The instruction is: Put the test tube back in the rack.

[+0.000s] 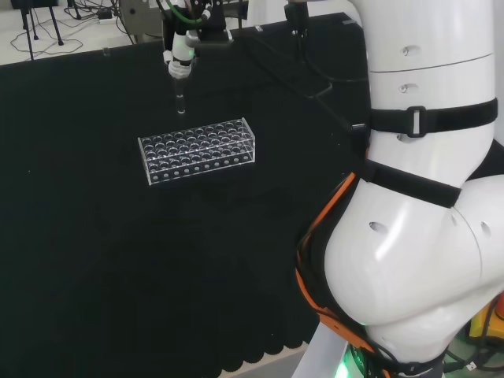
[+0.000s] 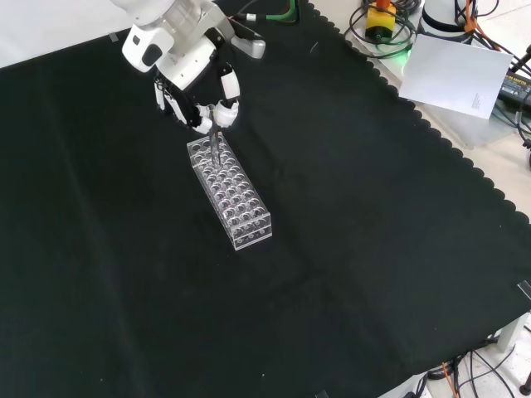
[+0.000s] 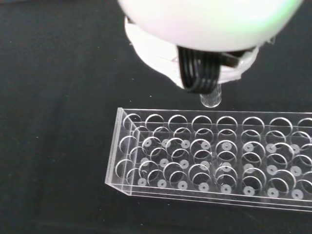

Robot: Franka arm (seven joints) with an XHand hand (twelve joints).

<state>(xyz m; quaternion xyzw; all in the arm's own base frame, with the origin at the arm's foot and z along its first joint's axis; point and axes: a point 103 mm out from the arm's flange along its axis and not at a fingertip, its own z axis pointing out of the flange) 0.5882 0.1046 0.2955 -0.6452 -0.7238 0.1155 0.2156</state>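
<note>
My black and white hand (image 2: 192, 87) pinches a clear glass test tube (image 1: 180, 101) between curled fingers, holding it upright just above the clear plastic rack of round holes (image 1: 198, 149), near the rack's far end in the front view. The rack rests on black cloth (image 2: 348, 215) with a scalloped edge. Beyond that edge, at the front view's upper right, lie a white sheet (image 2: 452, 73) and tangled cables (image 2: 386, 29).
</note>
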